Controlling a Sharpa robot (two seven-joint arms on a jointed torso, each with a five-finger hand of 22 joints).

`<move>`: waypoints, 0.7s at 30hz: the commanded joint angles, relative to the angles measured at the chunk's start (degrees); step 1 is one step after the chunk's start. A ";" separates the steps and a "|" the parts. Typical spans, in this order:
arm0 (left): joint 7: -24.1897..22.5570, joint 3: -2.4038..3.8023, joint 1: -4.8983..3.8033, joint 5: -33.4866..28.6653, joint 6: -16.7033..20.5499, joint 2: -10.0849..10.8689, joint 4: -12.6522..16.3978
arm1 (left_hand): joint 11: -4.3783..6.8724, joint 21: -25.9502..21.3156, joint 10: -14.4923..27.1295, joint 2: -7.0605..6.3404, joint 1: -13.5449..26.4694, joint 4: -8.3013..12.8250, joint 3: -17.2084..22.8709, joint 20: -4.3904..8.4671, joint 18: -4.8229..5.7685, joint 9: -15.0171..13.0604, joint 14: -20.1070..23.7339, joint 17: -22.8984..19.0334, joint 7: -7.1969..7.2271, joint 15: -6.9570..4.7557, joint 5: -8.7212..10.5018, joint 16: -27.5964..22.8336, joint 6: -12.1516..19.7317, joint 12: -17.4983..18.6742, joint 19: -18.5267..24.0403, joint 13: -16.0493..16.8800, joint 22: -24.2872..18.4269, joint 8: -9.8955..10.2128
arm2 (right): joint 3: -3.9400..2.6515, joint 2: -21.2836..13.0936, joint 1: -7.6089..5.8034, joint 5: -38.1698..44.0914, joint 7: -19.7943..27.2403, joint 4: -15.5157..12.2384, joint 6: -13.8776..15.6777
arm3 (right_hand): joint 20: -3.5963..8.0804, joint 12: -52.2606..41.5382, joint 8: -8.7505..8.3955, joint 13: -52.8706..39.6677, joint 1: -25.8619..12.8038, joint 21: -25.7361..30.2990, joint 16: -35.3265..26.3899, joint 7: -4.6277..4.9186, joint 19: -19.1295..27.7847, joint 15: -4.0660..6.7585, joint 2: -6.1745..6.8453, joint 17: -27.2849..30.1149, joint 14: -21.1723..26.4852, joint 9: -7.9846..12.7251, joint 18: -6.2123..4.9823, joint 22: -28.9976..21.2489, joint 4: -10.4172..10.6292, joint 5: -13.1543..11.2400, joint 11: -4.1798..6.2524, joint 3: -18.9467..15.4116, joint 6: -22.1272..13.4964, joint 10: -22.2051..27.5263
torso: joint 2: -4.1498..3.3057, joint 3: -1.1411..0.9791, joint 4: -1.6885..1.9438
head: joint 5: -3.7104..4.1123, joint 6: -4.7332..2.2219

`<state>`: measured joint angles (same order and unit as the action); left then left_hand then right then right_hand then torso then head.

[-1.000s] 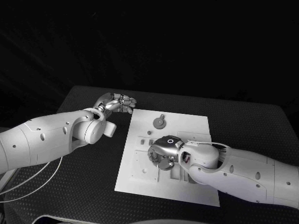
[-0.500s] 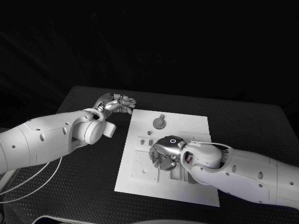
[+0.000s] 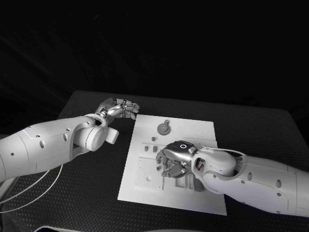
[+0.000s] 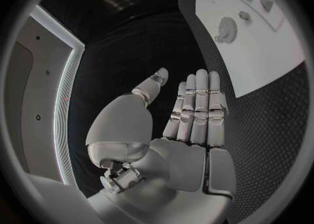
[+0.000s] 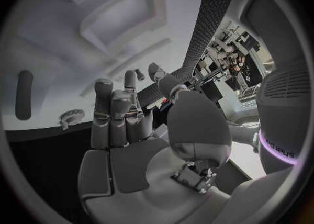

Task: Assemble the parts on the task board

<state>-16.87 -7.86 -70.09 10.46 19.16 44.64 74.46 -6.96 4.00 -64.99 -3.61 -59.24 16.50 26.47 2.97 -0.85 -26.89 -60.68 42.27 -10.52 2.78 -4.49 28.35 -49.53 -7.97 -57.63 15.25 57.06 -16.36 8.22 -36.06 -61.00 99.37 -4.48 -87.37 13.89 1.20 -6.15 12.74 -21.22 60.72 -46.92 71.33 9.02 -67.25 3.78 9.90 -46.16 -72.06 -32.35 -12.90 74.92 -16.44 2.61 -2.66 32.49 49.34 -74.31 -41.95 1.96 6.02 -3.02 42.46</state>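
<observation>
The white task board (image 3: 196, 126) lies in the middle of the black table. A round grey part (image 3: 164, 127) sits near its far edge, and small parts (image 3: 154, 140) stand in a row below it. My right hand (image 3: 174, 158) hovers over the board's middle with its fingers pointing left and down at the square plate. In the right wrist view a small dark piece (image 5: 138, 74) shows between the thumb and the fingertips (image 5: 129, 77); I cannot tell whether it is held. My left hand (image 3: 118, 107) is off the board's far left corner, with fingers straight and nothing in it (image 4: 196, 103).
The board (image 4: 261, 56) with the round part (image 4: 227, 27) lies beside the left hand. The right wrist view shows a long slot (image 5: 24, 94) and a toothed round part (image 5: 70, 115) on the board (image 5: 52, 51). Bare black table (image 3: 259, 130) surrounds the board.
My right hand has slid a little toward the board's right edge. The left hand has hardly moved.
</observation>
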 commanded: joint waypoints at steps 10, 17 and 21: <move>-1.18 0.02 -0.07 0.09 -1.81 0.14 0.25 | -0.19 -0.20 0.46 0.13 -0.17 -0.12 -0.18 -0.14 0.65 0.09 0.65 0.10 0.15 0.09 -0.31 -0.42 0.13 0.28 0.46 -0.08 -0.14 -0.27 | -3.90 -6.00 -3.68 -16.22 6.06 -3.42 2.67 | 0.44 0.80 0.24 0.06 0.78 0.17 0.17 0.35 -0.23 -0.75 0.08 -0.27 -0.34 0.22 -2.10 0.74 -0.17 0.20 -0.73 -0.78 0.76 1.13 | 0.00 0.02 -0.13 | 1.22 -1.50; -1.76 0.02 -0.06 0.09 -2.36 0.54 0.09 | -0.16 -0.13 0.51 0.04 -1.35 0.04 -0.07 -0.22 0.60 0.36 0.79 0.32 0.36 0.16 -0.17 -0.59 0.87 0.29 0.65 -0.07 -0.33 0.01 | -6.37 -9.55 -5.49 -15.34 4.28 -2.76 -2.17 | -0.05 2.70 -0.15 0.99 0.38 0.53 0.28 0.47 0.88 -2.28 1.07 -0.58 1.10 0.70 -2.08 0.87 -0.04 0.17 -2.30 -1.71 -0.02 5.96 | 0.01 0.04 -0.08 | 1.84 -2.00; -1.82 0.03 -0.06 0.09 -2.29 0.58 -0.01 | -0.17 -0.11 0.52 0.10 -1.36 0.00 -0.14 -0.24 0.60 0.33 0.80 0.36 0.46 0.18 -0.08 -0.62 0.66 0.31 0.66 -0.09 -0.37 -0.14 | -6.39 -10.53 -5.75 -12.84 3.99 -1.39 -2.55 | -0.91 2.64 -1.21 2.78 -1.08 1.42 0.07 -0.22 2.98 -4.50 2.33 -0.81 3.71 1.31 -1.91 0.87 0.17 0.22 -4.59 -2.59 -2.45 12.59 | -0.03 0.07 -0.02 | 2.14 -2.18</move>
<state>-17.51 -7.87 -70.09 10.46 18.05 45.32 74.40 -7.17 4.00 -64.79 -3.54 -60.09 16.50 26.47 2.77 -0.86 -26.59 -60.28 42.55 -10.51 2.77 -4.49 27.94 -48.90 -7.97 -57.43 15.23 56.76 -16.36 1.78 -46.39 -66.81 85.61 -0.33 -89.00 14.25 0.29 -3.54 11.65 -18.59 59.71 -45.69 71.33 8.82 -64.48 -0.57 11.96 -46.92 -68.65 -31.08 -12.25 74.91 -16.27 2.61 -5.47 30.27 47.26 -63.79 -41.95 1.99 5.92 -1.07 40.40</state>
